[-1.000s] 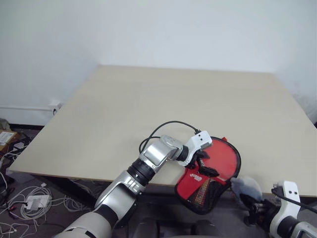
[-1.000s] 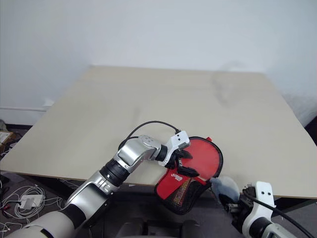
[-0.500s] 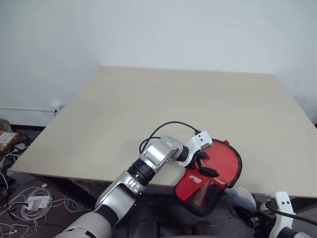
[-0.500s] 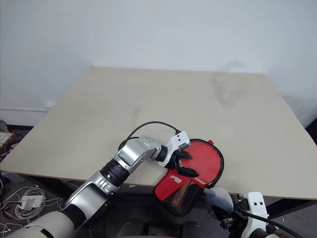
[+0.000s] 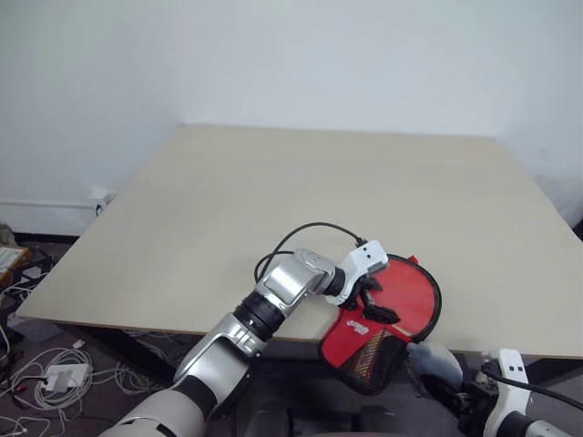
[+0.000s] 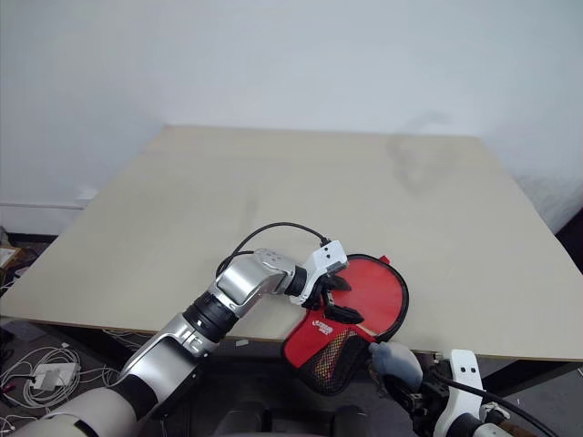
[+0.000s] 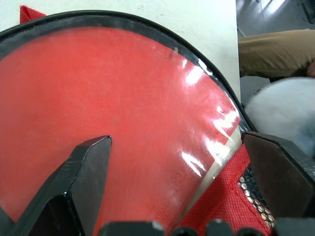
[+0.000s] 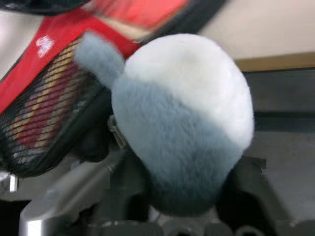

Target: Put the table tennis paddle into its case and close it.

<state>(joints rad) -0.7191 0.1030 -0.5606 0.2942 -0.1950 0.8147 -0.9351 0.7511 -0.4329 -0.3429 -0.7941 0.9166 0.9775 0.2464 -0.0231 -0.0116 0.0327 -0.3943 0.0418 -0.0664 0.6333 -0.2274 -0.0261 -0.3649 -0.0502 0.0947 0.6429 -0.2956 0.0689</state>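
The case [image 5: 414, 300] lies on the table's near edge, its red and mesh end [image 5: 369, 350] hanging past the edge. Through its clear window shows the red face of the table tennis paddle [image 7: 123, 108]. My left gripper [image 5: 372, 300] rests over the window, and its fingers [image 7: 88, 162] stand wide open with nothing between them. Below the edge, my right gripper [image 5: 465, 398] sits behind a fluffy grey-and-white ball [image 5: 434, 364]. The ball [image 8: 182, 118] lies close to the mesh end and hides the gripper's front.
The beige table [image 5: 273, 200] stretches bare from the case back to the white wall. Cables and a power strip [image 5: 46, 375] lie on the floor at the left, below the table.
The fluffy ball and my right gripper have shifted a little down and left, closer under the case's mesh end. The left gripper has stayed on the case.
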